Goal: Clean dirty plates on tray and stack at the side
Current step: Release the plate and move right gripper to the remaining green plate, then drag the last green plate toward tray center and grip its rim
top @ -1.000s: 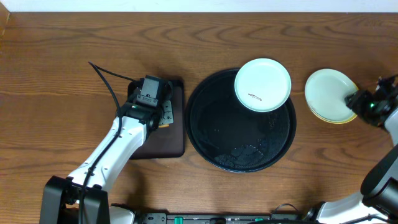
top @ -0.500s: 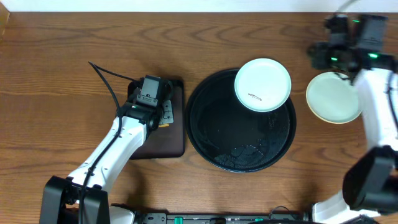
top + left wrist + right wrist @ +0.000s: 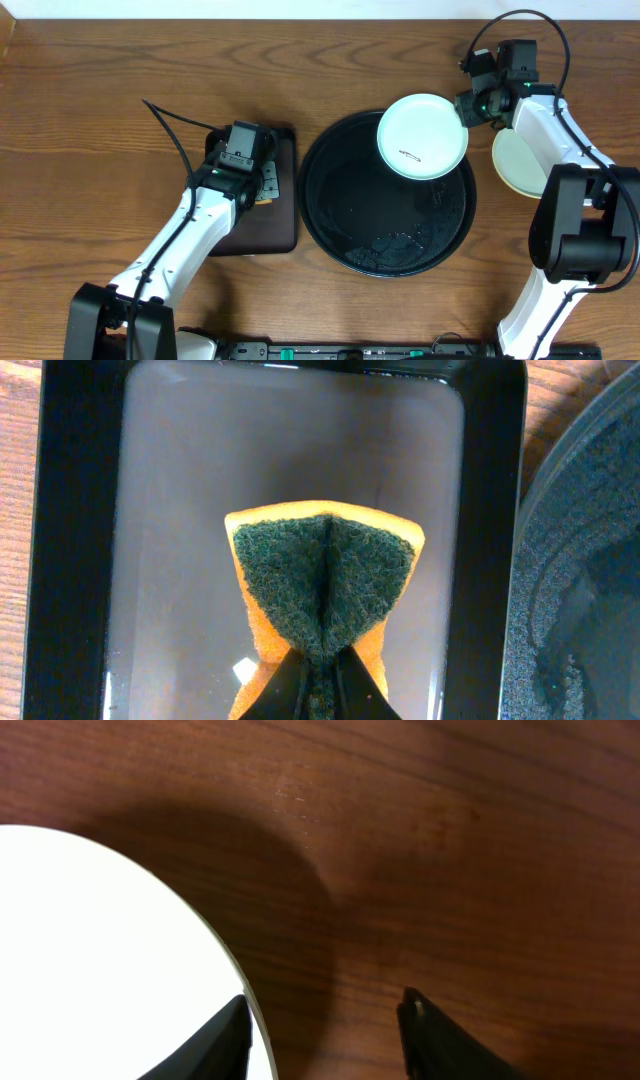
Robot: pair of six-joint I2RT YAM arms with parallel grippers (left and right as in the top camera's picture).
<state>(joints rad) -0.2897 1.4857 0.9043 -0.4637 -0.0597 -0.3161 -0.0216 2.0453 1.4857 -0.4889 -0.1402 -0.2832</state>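
- At the glossy round black tray's (image 3: 350, 215) far rim, the right gripper (image 3: 478, 100), back from the side stack (image 3: 512, 165), hovers spread at the smeared white plate's (image 3: 422, 136) edge (the last one).
- Left gripper (image 3: 318, 670) pinches the green-and-orange sponge (image 3: 322, 575).

Wooden table (image 3: 90, 120) carries small rectangular tray (image 3: 285, 210) left, round black tray (image 3: 350, 210) centre, plate stack (image 3: 512, 165) right
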